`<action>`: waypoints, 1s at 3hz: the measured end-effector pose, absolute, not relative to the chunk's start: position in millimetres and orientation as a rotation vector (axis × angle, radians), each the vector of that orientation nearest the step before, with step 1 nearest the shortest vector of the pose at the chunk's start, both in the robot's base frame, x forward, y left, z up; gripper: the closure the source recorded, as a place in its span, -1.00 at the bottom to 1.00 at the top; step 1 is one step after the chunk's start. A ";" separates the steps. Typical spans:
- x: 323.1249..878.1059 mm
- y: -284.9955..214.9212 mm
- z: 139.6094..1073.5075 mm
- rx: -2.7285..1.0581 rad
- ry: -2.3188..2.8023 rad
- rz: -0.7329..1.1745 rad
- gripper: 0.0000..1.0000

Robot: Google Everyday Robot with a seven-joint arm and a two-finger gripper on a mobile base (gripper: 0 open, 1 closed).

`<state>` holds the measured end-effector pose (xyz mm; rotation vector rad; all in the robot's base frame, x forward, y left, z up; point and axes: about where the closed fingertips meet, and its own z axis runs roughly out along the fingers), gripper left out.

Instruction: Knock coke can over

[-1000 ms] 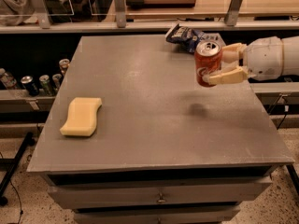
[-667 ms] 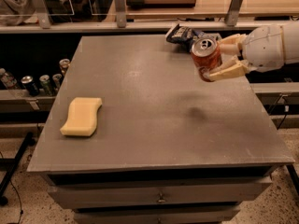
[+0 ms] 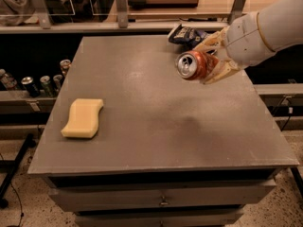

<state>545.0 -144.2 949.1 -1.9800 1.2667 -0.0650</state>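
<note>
The coke can (image 3: pixel 193 65) is held over the far right part of the grey table (image 3: pixel 156 126). It is tipped on its side, with its silver top and pull tab turned toward the left and the camera. It appears to be clear of the tabletop, and a faint shadow lies on the surface nearer the front. The gripper (image 3: pixel 204 64) reaches in from the right on a white arm (image 3: pixel 265 30) and is clamped on the can, one tan finger (image 3: pixel 208 42) above the red body and the other below it. A blue and white snack bag (image 3: pixel 185 33) lies just behind the can at the far edge. A yellow sponge (image 3: pixel 83 118) rests flat well apart on the left side. Small dark and silver cans (image 3: pixel 42 83) stand on a lower shelf left of the table.
</note>
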 end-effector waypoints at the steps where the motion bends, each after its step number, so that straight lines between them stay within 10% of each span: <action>1: 537.3 -125.2 938.7 -2.195 1.159 -0.202 1.00; 3: 531.5 -92.1 907.7 -2.525 0.960 -0.333 1.00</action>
